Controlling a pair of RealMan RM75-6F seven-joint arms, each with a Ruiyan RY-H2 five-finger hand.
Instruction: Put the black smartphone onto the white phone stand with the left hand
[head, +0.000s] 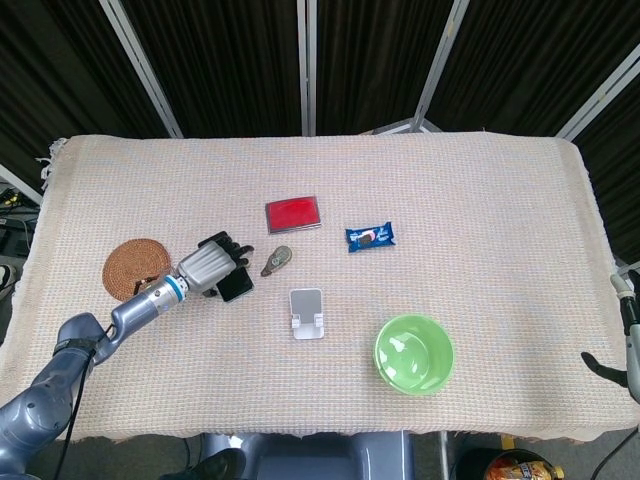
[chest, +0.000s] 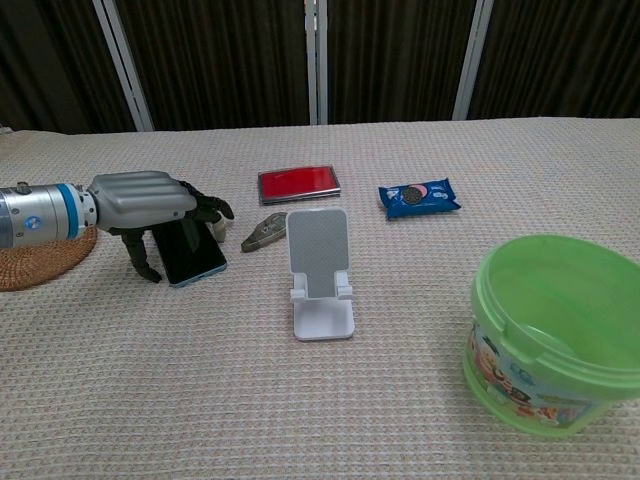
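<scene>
The black smartphone (head: 238, 285) (chest: 195, 258) lies flat on the cloth, left of the white phone stand (head: 307, 312) (chest: 320, 265). My left hand (head: 208, 267) (chest: 140, 198) arches over the phone's left part. Its fingers curl down past the far edge and its thumb stands on the cloth at the near left edge. The phone sits between them and does not look lifted. The stand is upright and bare, a short way right of the phone. Only a sliver of my right hand (head: 628, 345) shows at the right border of the head view, off the table.
A red case (head: 293, 213) lies behind the stand, with a blue snack packet (head: 370, 236) to its right. A small grey-brown object (head: 276, 260) sits between phone and stand. A wicker coaster (head: 130, 265) is under my left forearm. A green bucket (chest: 550, 330) stands front right.
</scene>
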